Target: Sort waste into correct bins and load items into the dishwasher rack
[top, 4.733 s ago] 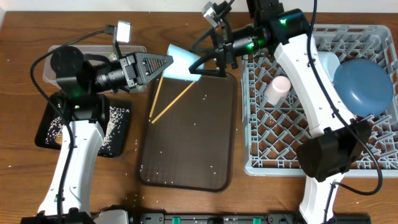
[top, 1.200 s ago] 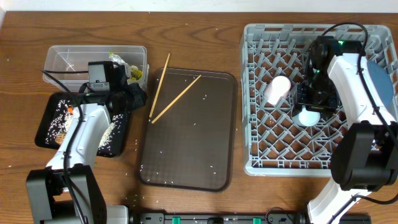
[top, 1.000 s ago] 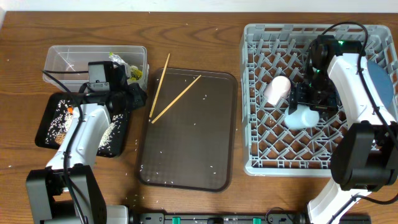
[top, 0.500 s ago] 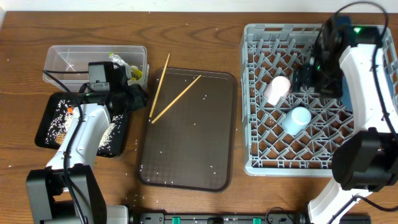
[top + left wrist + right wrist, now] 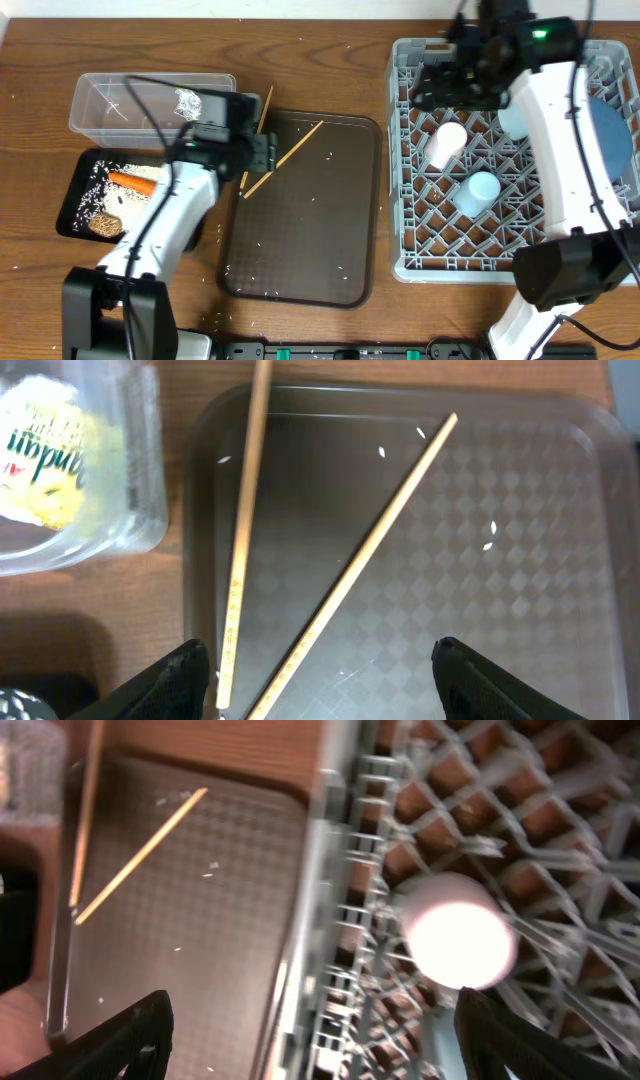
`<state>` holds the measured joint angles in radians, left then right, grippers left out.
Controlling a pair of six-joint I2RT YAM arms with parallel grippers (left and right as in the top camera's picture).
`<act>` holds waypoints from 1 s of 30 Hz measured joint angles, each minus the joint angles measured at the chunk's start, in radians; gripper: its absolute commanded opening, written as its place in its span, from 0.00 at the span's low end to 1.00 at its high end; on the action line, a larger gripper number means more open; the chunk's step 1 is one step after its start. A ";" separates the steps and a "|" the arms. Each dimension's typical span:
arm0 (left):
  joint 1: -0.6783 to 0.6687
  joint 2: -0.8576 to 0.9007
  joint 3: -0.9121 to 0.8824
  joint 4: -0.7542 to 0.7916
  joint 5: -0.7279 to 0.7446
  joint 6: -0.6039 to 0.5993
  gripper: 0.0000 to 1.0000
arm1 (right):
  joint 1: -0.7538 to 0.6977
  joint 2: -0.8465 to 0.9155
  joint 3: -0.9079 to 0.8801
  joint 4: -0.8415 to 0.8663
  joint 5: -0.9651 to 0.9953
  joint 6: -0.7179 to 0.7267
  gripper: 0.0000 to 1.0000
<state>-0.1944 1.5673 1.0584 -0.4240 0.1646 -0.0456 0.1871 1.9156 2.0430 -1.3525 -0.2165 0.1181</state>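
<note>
Chopsticks [image 5: 291, 154] on tray [image 5: 300, 240]; cups [image 5: 446, 143] in rack [image 5: 470, 268].

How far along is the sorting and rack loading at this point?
Done: carrot and rice in the black tray, wrapper in the clear tub, pink cup, blue cup and plate in the rack. In hand: nothing; left end effector hangs open over the chopsticks, right end effector open. Still to do: both chopsticks, stray grains on the brown tray.

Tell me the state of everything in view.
left end effector, open, empty
right end effector, open, empty
chopsticks, loose on serving tray
pink cup, in dishwasher rack
light blue cup, in dishwasher rack
dark blue plate, racked
wrapper, in clear tub
carrot, in black tray
</note>
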 measured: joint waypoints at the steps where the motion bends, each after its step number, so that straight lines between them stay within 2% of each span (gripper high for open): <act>1: -0.027 0.002 0.000 0.001 -0.033 0.015 0.73 | 0.024 0.000 0.000 0.011 0.011 0.000 0.83; 8: -0.082 0.101 0.003 0.083 -0.120 0.075 0.71 | 0.069 0.000 0.000 0.026 0.054 0.001 0.84; 11: -0.083 0.159 0.002 0.092 -0.122 0.084 0.66 | 0.069 0.000 0.000 0.021 0.066 0.001 0.84; 18: -0.083 0.185 0.003 0.071 -0.119 0.096 0.65 | 0.069 0.000 0.000 0.011 0.076 0.001 0.84; 24: -0.083 0.193 0.105 -0.146 -0.119 0.095 0.65 | 0.069 0.000 0.000 0.011 0.079 0.001 0.84; 30: -0.083 0.209 0.390 -0.370 -0.119 0.095 0.67 | 0.069 0.000 0.000 0.011 0.079 0.001 0.84</act>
<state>-0.2771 1.7760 1.4487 -0.7937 0.0456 0.0494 0.2558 1.9156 2.0430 -1.3415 -0.1375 0.1188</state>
